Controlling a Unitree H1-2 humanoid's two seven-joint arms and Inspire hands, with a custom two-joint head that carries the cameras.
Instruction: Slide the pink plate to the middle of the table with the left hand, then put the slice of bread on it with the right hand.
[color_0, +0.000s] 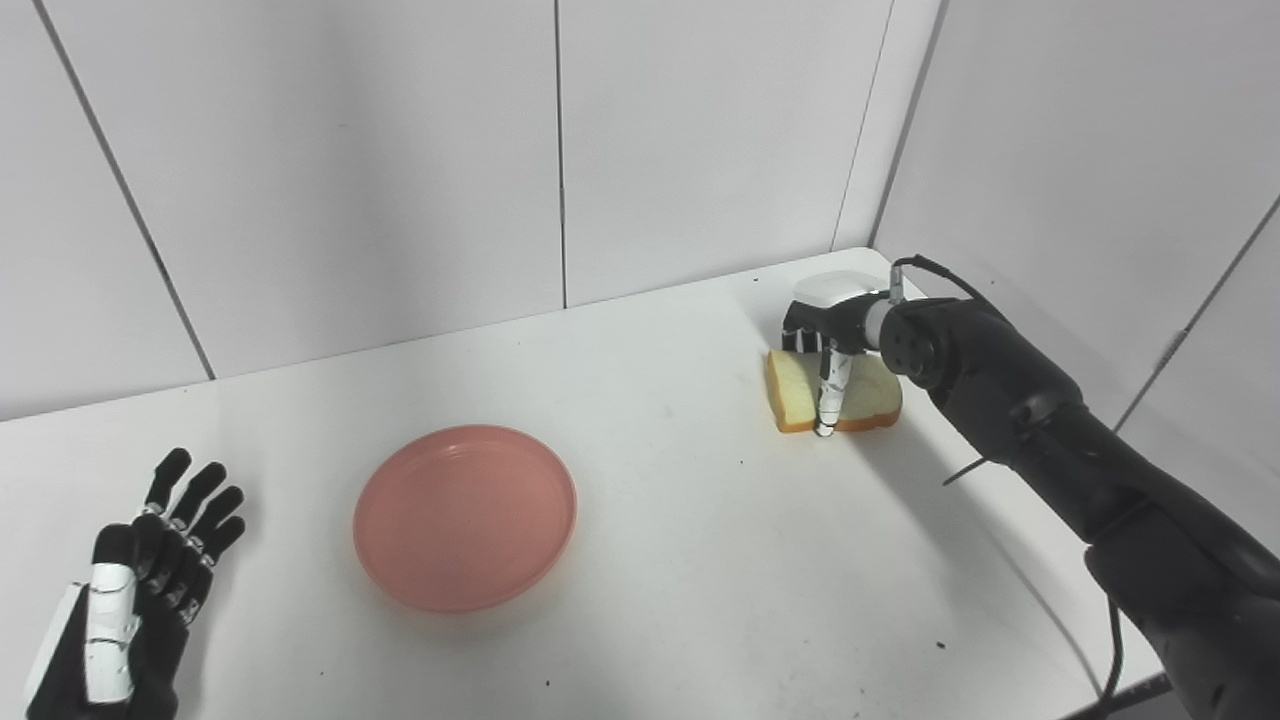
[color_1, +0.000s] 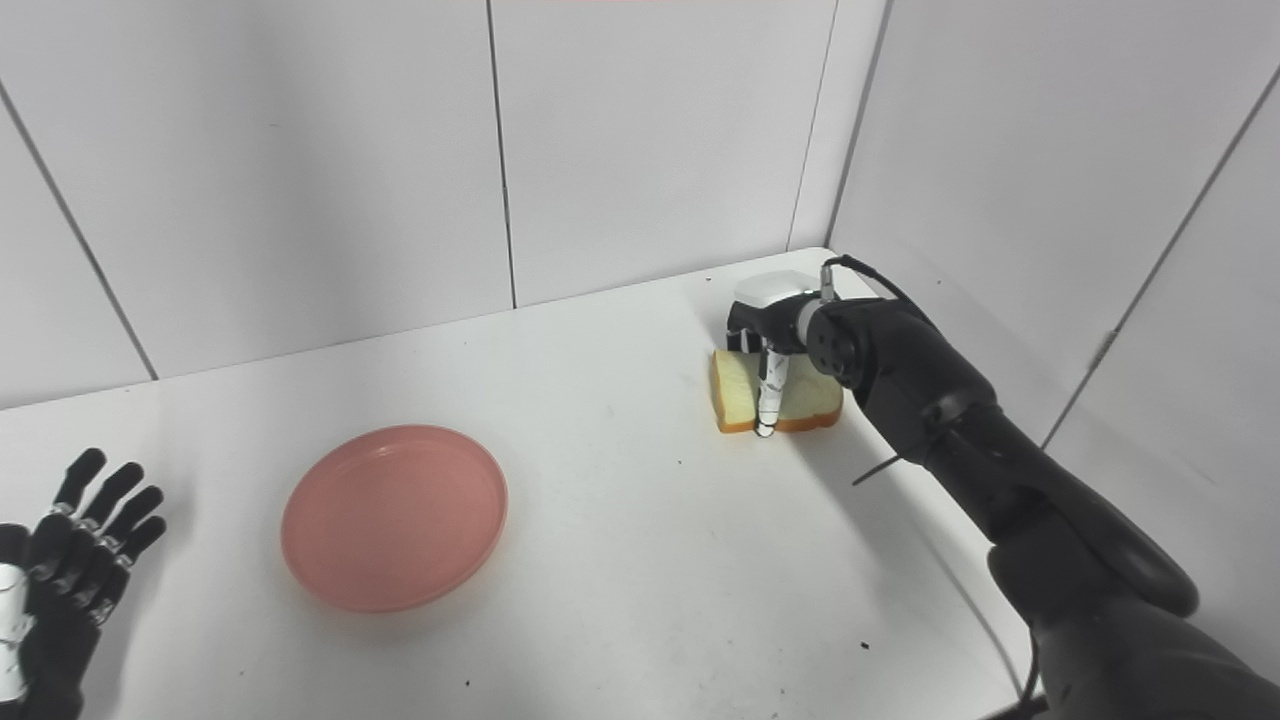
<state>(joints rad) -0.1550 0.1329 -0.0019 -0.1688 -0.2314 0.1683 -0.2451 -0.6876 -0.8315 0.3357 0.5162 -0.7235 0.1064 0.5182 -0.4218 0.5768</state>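
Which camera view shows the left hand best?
The left eye view: the left hand shows nearly whole there, open, fingers apart, resting on the table. In the right eye view the picture's left edge cuts off much of it.

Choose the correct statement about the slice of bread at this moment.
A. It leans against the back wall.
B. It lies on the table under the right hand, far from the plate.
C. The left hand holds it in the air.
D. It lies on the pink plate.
B: the slice of bread lies on the table under the right hand, well apart from the pink plate.
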